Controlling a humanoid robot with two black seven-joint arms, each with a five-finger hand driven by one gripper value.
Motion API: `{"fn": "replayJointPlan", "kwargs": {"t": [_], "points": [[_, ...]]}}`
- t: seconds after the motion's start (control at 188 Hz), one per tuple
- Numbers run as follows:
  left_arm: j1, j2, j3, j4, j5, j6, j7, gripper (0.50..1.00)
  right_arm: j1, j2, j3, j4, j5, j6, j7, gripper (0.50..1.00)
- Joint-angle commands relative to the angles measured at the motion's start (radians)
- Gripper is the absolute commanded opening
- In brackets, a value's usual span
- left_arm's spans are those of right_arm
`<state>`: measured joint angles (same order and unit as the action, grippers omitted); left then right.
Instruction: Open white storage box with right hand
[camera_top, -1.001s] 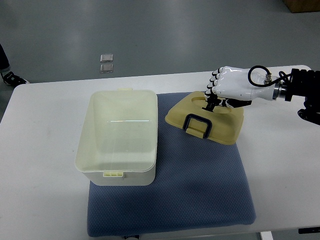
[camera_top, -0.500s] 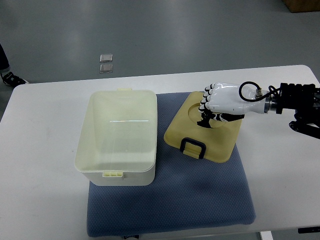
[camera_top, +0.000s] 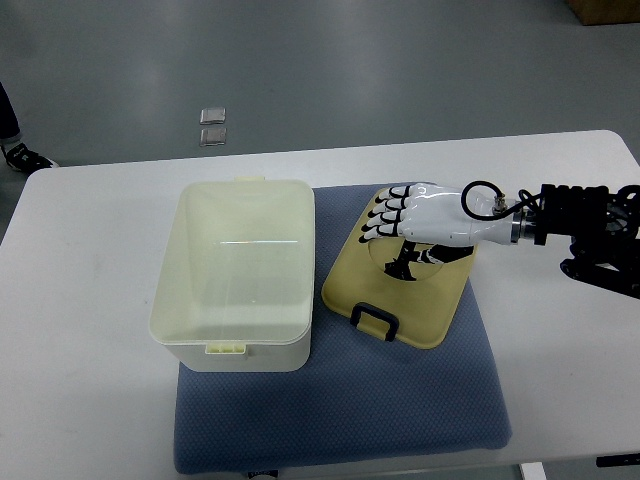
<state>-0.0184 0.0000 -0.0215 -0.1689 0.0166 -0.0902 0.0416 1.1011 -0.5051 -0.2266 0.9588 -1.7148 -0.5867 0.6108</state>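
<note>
Top view of a white worktop (camera_top: 90, 260) carrying a blue-grey mat (camera_top: 400, 400). The white storage box (camera_top: 238, 272) stands open on the mat's left part, its left side overhanging onto the bare worktop; a small latch tab shows at both its near and far rims. Its interior is pale and glossy, and a thin streak of reflected light crosses it.

The cream lid (camera_top: 405, 280) lies just right of the box on the mat, detached, with its black handle (camera_top: 374, 320) toward the near edge. The right hand (camera_top: 415, 218), white with black finger joints, lies over the lid's far half with fingers extended and loosely spread, grasping nothing. It covers most of a round recess in the lid, and whether the palm touches the lid cannot be told (a black shape lies beneath it). The black forearm enters from the right edge, partly cut off.

On the grey floor beyond lie two small pale squares (camera_top: 212, 125); a dark shape at the left edge is cut off.
</note>
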Motion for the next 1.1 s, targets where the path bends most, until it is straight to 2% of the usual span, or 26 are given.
{"fn": "replayJointPlan", "kwargs": {"t": [0.0,0.059,0.357,0.607,0.75,0.953,1.059,1.096], "points": [[0.000,0.000,0.000,0.000,0.000,0.000,0.000,1.000,-0.001,-0.003,0.001,0.005,0.003,-0.001,0.000,0.899],[0.000,0.000,0.000,0.000,0.000,0.000,0.000,1.000,-0.001,-0.006,0.003,0.006,0.006,-0.015,0.000,0.923],[0.000,0.000,0.000,0.000,0.000,0.000,0.000,1.000,0.014,-0.038,0.000,0.014,0.004,-0.024,0.000,0.940],[0.000,0.000,0.000,0.000,0.000,0.000,0.000,1.000,0.108,-0.127,0.007,0.087,0.018,0.177,0.000,0.944],[0.000,0.000,0.000,0.000,0.000,0.000,0.000,1.000,0.197,-0.184,0.016,0.092,0.052,0.350,0.000,0.944],[0.000,0.000,0.000,0.000,0.000,0.000,0.000,1.000,0.223,-0.191,0.176,0.077,0.366,0.527,0.000,0.944],[0.000,0.000,0.000,0.000,0.000,0.000,0.000,1.000,0.195,-0.165,0.271,0.054,0.570,0.576,0.000,0.942],[0.000,0.000,0.000,0.000,0.000,0.001,0.000,1.000,0.163,-0.148,0.302,0.049,0.671,0.585,-0.036,0.942]]}}
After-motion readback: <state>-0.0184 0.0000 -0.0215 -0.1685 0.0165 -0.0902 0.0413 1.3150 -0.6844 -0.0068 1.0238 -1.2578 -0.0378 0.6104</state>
